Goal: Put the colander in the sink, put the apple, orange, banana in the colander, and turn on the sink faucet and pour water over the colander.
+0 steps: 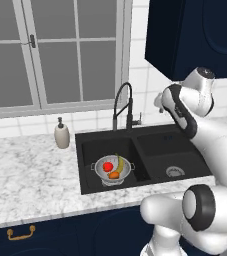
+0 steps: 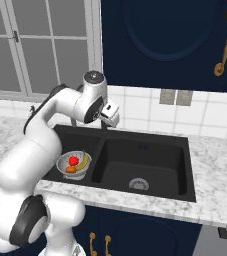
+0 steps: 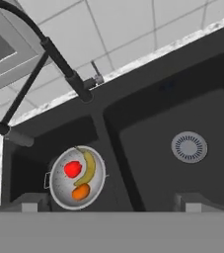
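In the left base view, the colander (image 1: 113, 170) is seen in the left basin of the sink (image 1: 185, 150), holding the apple (image 1: 108, 166), orange (image 1: 114, 175) and banana (image 1: 120, 163). In the right base view, the gripper (image 2: 111, 114) is raised beside the faucet. In the hand view, the faucet (image 3: 59, 59) with its lever (image 3: 96, 79) lies ahead of the jaws, which are spread wide and empty.

A glossy white, rounded-link robot arm (image 1: 210, 145) has dark charcoal joint rings, one circular light grey joint cap ringed in charcoal at 5 o'clock in the left base view, and a boxy white hand (image 2: 110, 114).
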